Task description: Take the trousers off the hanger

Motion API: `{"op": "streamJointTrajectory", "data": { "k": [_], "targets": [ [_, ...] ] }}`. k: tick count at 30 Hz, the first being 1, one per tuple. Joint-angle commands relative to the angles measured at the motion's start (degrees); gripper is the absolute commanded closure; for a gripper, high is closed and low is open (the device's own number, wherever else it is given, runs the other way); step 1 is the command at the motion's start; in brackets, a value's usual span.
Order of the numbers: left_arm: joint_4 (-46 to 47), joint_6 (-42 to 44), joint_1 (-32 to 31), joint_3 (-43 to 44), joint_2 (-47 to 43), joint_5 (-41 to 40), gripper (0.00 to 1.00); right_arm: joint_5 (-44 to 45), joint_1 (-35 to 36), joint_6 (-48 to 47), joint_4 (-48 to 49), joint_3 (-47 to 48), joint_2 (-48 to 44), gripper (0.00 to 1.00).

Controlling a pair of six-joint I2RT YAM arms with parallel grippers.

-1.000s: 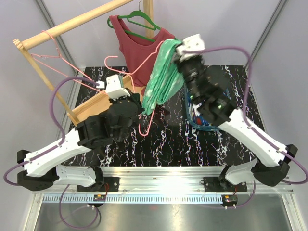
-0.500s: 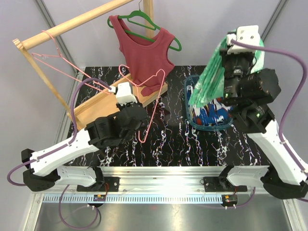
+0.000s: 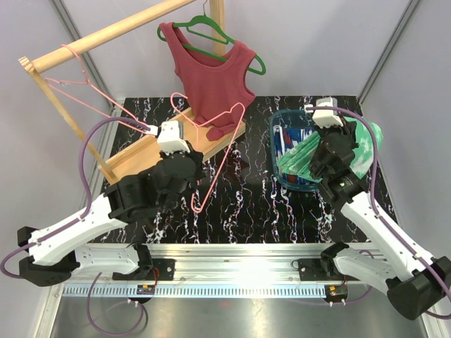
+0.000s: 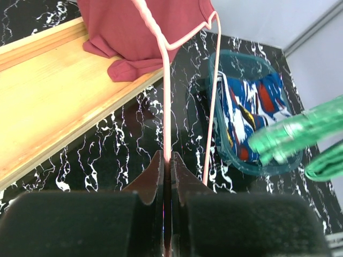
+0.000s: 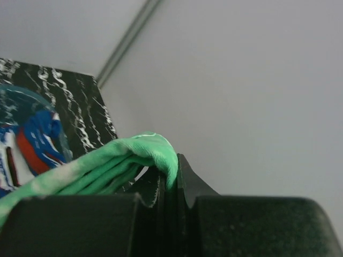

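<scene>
My left gripper is shut on the wire of a bare pink hanger, held above the table in front of the wooden rack base. In the left wrist view the wire runs straight up out of my closed gripper. My right gripper is shut on the green-and-white tie-dye trousers, which hang in the air above the teal bin. The right wrist view shows the green fabric pinched in the gripper. The blue patterned trousers lie folded inside the bin.
A dark red tank top hangs on a green hanger from the wooden rail. Another pink hanger hangs at the rail's left end. The wooden rack base lies at the table's back left. Grey walls close in on both sides.
The right arm pulled the green trousers off the pink hanger, swung them right and lowered them toward the bin. The left gripper kept hold of the hanger, which now hangs bare.
</scene>
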Motion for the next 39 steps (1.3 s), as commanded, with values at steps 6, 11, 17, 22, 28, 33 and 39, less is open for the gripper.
{"op": "streamJointTrajectory", "data": {
  "k": [6,11,17,22,28,33,39],
  "targets": [
    [1.81,2.27,0.15,-1.01,-1.53,3.35,1.00,-0.72,-6.44,2.05,9.53,1.79,5.06,1.00],
    [1.82,2.27,0.15,-1.19,-2.06,3.61,1.00,1.54,-6.35,6.19,6.08,7.58,14.47,1.00],
    [1.20,2.89,0.06,-0.66,-2.15,3.61,1.00,1.64,-6.44,7.78,3.81,11.72,12.82,1.00],
    [1.55,2.36,0.06,-1.27,-2.59,4.05,1.00,2.78,-6.44,2.42,3.90,14.19,9.22,1.00],
    [1.73,2.36,0.14,-0.84,-2.85,5.36,1.00,4.46,-6.44,-1.36,0.65,15.33,4.38,1.00],
    [2.08,2.62,0.06,-0.84,-3.03,6.42,1.00,4.37,-6.62,-2.07,-1.91,14.20,1.57,1.00],
    [3.22,4.02,-0.03,-1.01,-2.50,8.71,1.00,1.48,-9.34,1.26,-0.41,9.88,8.04,1.00]
  ]
}}
